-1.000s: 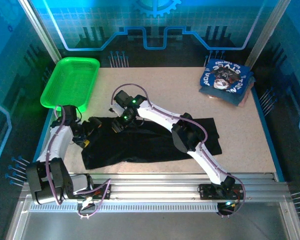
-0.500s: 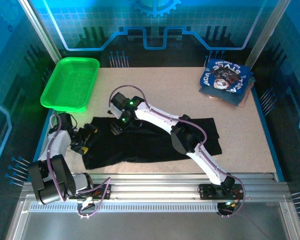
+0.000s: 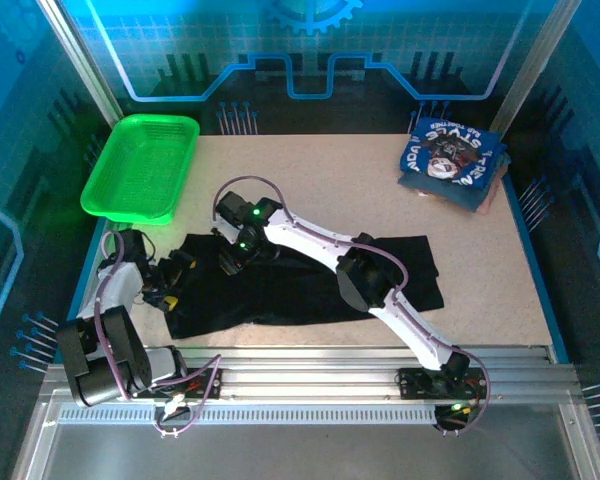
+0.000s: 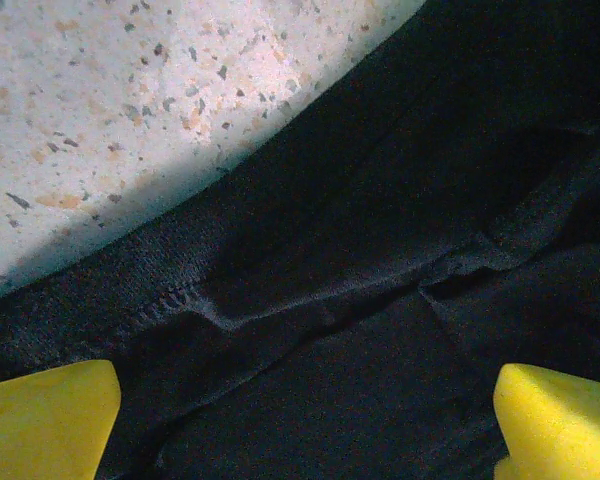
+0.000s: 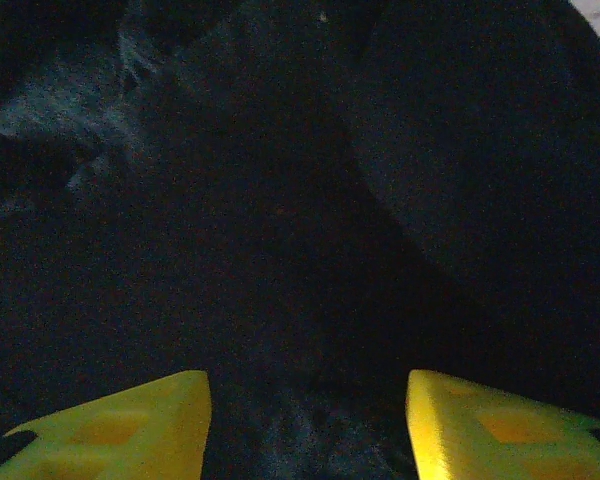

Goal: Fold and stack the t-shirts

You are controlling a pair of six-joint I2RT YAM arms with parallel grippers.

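A large black t-shirt (image 3: 310,285) lies spread and wrinkled across the middle of the table. My left gripper (image 3: 170,276) is at its left edge, and its yellow fingers (image 4: 42,420) stand wide open over the shirt's hem (image 4: 310,300), gripping nothing. My right gripper (image 3: 230,258) hangs low over the shirt's upper left part. In the right wrist view that gripper (image 5: 308,430) is open, with dark cloth (image 5: 280,200) below the gap between its fingers. A stack of folded blue t-shirts (image 3: 452,160), the top one with white lettering and a dark print, sits at the far right corner.
A green plastic basket (image 3: 140,165) stands at the far left of the table. Bare speckled tabletop (image 3: 330,180) stretches behind the black shirt, and more of that tabletop (image 4: 130,90) shows beside the hem. The right arm reaches diagonally across the shirt.
My right gripper has shifted a little to the left and nearer over the shirt. The left arm has lowered slightly and its gripper stays at the shirt's edge.
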